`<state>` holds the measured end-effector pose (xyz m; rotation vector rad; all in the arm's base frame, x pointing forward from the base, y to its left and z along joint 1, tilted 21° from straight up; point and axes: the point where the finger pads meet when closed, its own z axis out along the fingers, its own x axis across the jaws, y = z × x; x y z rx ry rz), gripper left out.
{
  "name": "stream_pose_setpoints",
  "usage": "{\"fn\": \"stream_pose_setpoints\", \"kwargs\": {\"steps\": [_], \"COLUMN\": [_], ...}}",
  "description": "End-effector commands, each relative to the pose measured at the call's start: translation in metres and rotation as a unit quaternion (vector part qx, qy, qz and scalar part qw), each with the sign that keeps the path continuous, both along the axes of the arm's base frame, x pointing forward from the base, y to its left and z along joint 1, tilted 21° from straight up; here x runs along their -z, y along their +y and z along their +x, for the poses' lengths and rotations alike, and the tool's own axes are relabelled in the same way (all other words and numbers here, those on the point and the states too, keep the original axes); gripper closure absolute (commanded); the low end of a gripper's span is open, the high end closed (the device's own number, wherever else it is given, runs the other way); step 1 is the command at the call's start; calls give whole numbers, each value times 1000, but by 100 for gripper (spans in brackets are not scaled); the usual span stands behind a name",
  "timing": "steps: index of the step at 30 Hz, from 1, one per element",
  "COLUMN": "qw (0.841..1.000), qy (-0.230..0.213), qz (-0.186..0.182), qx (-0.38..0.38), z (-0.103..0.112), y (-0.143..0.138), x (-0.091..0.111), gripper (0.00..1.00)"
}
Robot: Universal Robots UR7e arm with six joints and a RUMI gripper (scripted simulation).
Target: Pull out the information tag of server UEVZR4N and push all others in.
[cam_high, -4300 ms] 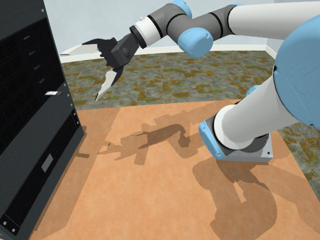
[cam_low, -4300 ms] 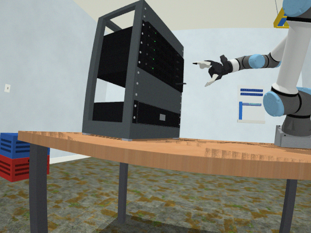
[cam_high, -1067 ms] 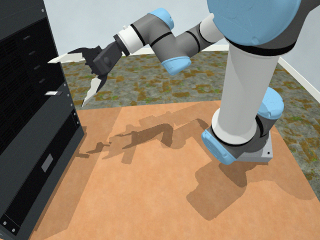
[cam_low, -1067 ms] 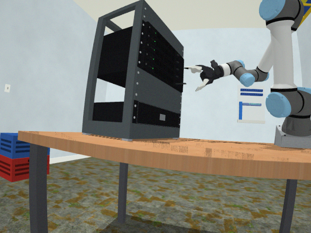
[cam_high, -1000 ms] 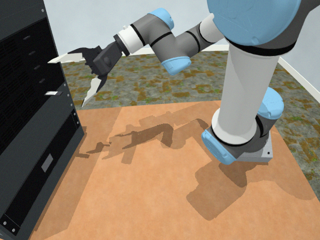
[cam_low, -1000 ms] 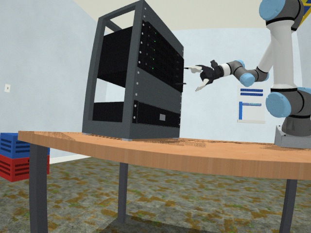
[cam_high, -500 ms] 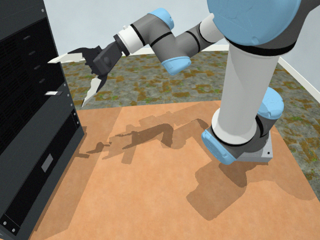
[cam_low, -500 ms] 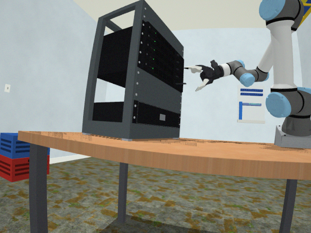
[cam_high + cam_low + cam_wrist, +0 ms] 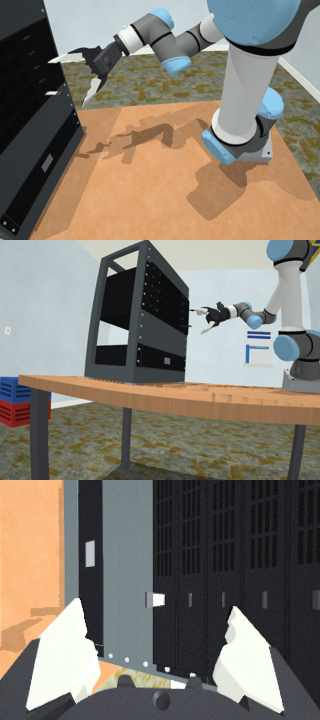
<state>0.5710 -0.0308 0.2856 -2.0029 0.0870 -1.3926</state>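
Observation:
The dark rack [image 9: 38, 124] [image 9: 160, 376] [image 9: 127, 555] stands upright on the table. The lowest server's information tag [image 9: 52, 93] [image 9: 186, 326] [image 9: 158, 599] sticks out, its white top showing; no print is readable. Above it, the other tags show only small grey handles at the server fronts, such as one handle [image 9: 41, 80] [image 9: 190, 599] just above and another [image 9: 37, 67] [image 9: 223, 600] higher. My gripper [image 9: 65, 84] [image 9: 195, 321] [image 9: 157, 603] is wide open and empty in front of the rack, its fingers apart above and below the level of the pulled-out tag.
A blank grey panel and a black unit with a light label [image 9: 47, 163] [image 9: 167, 360] [image 9: 90, 553] are below the servers. The arm's base [image 9: 258, 155] [image 9: 299, 384] stands on the wooden table [image 9: 144, 193] [image 9: 219, 410]. Blue and red crates [image 9: 10, 392] are beyond the table.

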Motion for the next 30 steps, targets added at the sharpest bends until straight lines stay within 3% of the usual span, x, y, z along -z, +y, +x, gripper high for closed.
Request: {"fn": "stream_pose_setpoints", "kwargs": {"steps": [1,30], "qw": [1000,1000], "qy": [1,0], "qz": [1,1], "qx": [-1,0], "z": [1,-7], "y": [0,0], "x": [1,-2], "gripper": [0,0]}}
